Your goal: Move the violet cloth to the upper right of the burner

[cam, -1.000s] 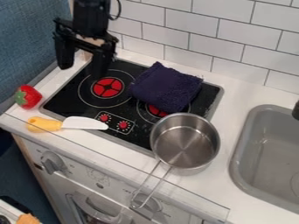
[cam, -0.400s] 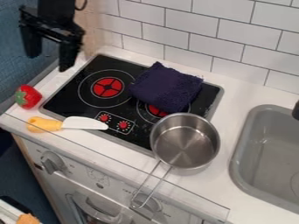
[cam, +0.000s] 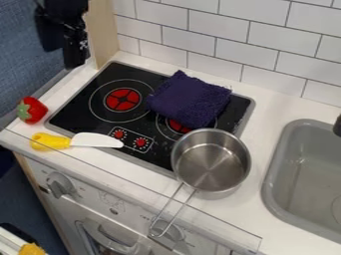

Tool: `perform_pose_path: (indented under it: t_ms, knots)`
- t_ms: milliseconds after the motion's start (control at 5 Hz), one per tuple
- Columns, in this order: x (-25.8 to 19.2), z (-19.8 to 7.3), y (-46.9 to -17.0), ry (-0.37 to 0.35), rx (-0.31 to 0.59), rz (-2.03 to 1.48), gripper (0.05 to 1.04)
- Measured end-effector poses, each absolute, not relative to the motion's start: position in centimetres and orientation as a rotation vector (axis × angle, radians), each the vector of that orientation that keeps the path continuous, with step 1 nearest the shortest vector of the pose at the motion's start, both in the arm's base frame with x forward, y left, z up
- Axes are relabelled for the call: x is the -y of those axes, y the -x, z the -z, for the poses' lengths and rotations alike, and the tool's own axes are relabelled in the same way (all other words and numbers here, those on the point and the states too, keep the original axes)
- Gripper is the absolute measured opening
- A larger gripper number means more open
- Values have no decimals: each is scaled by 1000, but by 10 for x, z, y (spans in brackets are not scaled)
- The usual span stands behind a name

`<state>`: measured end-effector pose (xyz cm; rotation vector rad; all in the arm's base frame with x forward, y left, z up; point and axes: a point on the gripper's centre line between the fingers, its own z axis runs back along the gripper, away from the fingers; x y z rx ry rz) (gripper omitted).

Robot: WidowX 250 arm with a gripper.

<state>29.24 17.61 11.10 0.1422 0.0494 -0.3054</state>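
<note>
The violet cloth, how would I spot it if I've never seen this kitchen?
Find the black stove below the white tiled wall. On its upper right part lies the cloth, a dark violet folded pile, the only soft fabric thing there, just above the shiny metal pot.

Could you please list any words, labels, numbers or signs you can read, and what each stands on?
No text is readable.
Stove top: marks around the red dials, too small.
Oven front: faint print near the knobs, too small.
Tool: white marks, too small.
</note>
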Motion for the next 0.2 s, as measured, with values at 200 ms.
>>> perform_pose_path:
  t_ms: [200]
  knots:
    - [-166,-111,-309,-151,21,391,998]
